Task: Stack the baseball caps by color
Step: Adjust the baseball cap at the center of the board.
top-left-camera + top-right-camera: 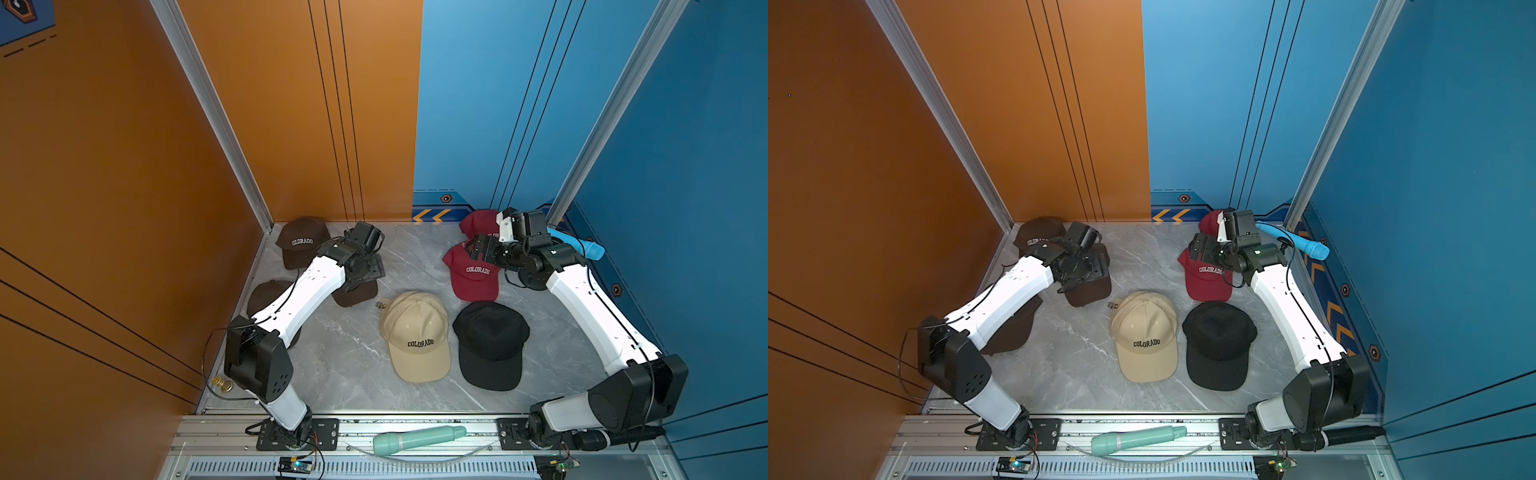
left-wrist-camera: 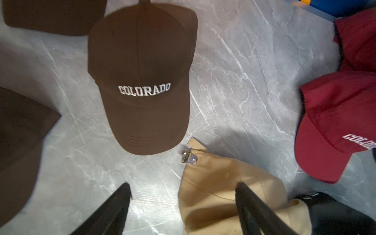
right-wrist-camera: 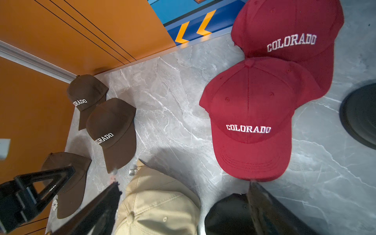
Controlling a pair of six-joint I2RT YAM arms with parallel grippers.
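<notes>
Ahead of the left hand [image 2: 182,184], spread and empty, bare desk [image 2: 234,81] parts the nearest brown cap [image 2: 142,61] from the beige cap [image 2: 213,193]. Right hand [image 3: 184,184], also spread, flanks the nearer red cap [image 3: 250,105].

Three dark brown caps [image 3: 112,130], two dark red caps [image 3: 250,114], one beige cap [image 1: 415,332] and one black cap [image 1: 490,345] in sight; one blue microphone [image 1: 582,245], one mint-green microphone [image 1: 415,440], one black microphone [image 1: 1350,434].

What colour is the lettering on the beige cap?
Black; the beige cap shows it best in a top view.
</notes>
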